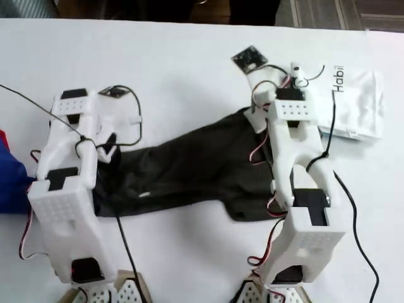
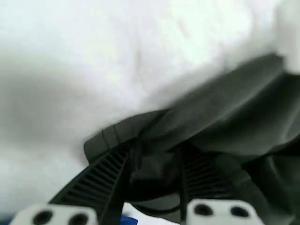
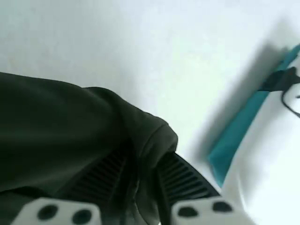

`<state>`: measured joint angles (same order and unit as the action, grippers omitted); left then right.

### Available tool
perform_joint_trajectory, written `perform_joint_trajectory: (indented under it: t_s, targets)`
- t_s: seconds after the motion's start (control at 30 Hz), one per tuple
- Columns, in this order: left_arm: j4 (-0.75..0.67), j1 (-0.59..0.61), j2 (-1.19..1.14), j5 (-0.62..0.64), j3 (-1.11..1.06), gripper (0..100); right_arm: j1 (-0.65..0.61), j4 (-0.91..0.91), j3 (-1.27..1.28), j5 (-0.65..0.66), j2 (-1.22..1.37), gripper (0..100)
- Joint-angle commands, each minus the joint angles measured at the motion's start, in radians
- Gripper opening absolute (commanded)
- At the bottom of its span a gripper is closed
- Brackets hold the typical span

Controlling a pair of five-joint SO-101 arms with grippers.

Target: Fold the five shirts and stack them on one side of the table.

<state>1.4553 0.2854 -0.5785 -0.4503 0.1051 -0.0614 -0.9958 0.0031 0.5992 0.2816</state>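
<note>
A dark grey shirt (image 1: 189,164) lies stretched across the middle of the white table (image 1: 177,63), pulled out between my two arms. At its left end my left gripper (image 1: 110,151) is open around a fold of the cloth; the left wrist view shows the ribbed black fingers (image 2: 105,173) apart around a hemmed edge of the shirt (image 2: 225,108). My right gripper (image 1: 259,117) is shut on the far right corner. In the right wrist view the gripper (image 3: 145,154) pinches a bunched edge of the shirt (image 3: 56,117).
A folded white shirt (image 1: 356,104) with dark print lies at the back right. A blue shirt (image 1: 9,180) sits bunched at the left edge, with a bit of red above it. A teal strip (image 3: 243,126) lies beyond the right gripper.
</note>
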Motion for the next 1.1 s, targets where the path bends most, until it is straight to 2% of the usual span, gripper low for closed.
perform_joint_trajectory:
  t_s: [0.0, 0.13, 0.47, 0.57, 0.77, 0.93, 1.07]
  targets:
    - [-0.075, -0.002, -0.046, 0.074, 0.088, 15, 0.018, -0.004, -0.052, -0.005, -0.002, 1.8]
    - [-0.015, -0.002, -0.158, 0.133, 0.335, 15, 0.018, 0.044, -0.052, -0.005, -0.002, 1.8]
    - [0.287, -0.006, -0.603, 0.138, 1.23, 15, 0.016, 0.107, -0.089, -0.006, 0.085, 1.8]
    - [0.33, 0.006, -0.677, 0.14, 1.405, 15, 0.019, 0.101, -0.14, -0.006, 0.156, 1.8]
    - [0.333, 0.078, -0.62, 0.132, 1.349, 15, 0.044, 0.001, -0.245, -0.008, 0.176, 1.8]
    - [0.334, 0.078, -0.46, 0.13, 1.23, 15, 0.036, -0.117, -0.347, -0.049, 0.143, 2.5]
    - [0.334, 0.081, -0.27, 0.087, 1.059, 15, 0.036, -0.17, -0.39, -0.13, 0.093, 14.4]
